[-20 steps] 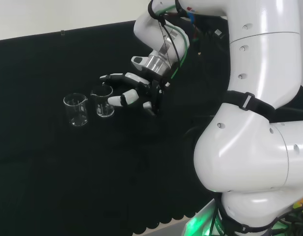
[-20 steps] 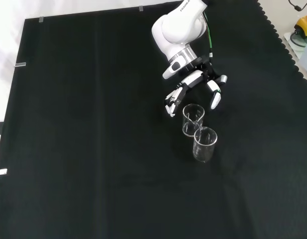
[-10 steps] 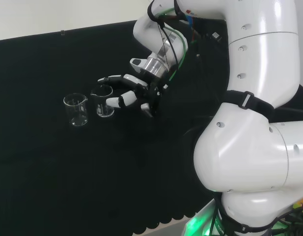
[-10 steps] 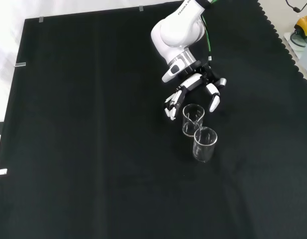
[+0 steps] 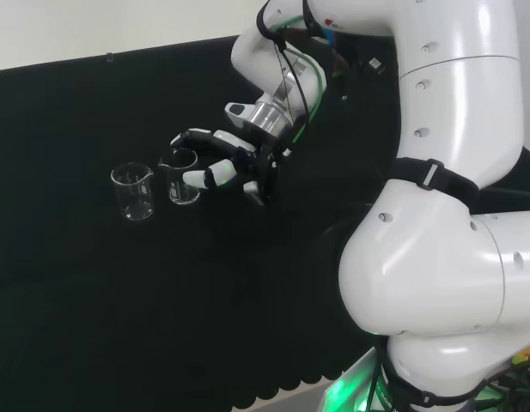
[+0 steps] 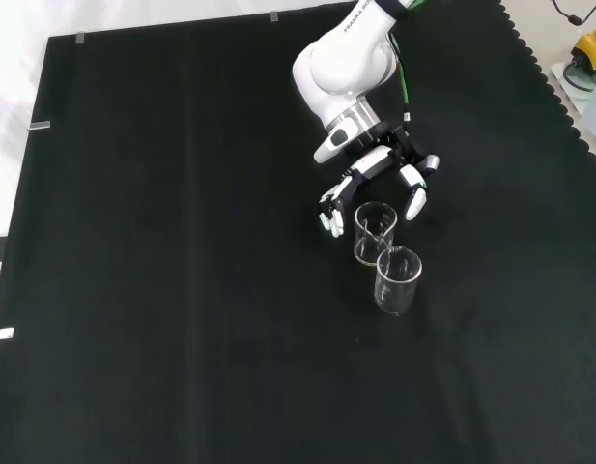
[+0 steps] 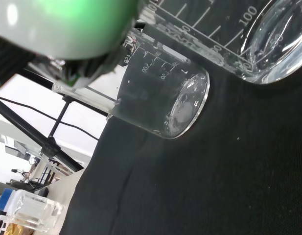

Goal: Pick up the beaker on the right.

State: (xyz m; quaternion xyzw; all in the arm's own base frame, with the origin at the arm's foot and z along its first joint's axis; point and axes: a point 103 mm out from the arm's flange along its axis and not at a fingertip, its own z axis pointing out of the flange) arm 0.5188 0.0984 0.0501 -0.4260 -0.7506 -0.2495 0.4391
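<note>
The hand [image 5: 228, 165] is open, fingers spread and lightly curved either side of the nearer beaker [image 5: 180, 178], holding nothing so far. In the front view the hand [image 6: 375, 179] sits just above that beaker [image 6: 375, 232]. The second beaker [image 6: 397, 279] stands right beyond it, farther from the hand, both upright on the black tabletop [image 6: 182, 290].

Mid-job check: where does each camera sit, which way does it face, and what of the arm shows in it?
Head view: behind and above the arm's base, looking over its white links at the hand by the two beakers.
Front view: off to one side, looking down on the black cloth; the hand comes in from the top.
Wrist view: at the wrist, close to both beakers.
Head and front views share hand and both beakers.
</note>
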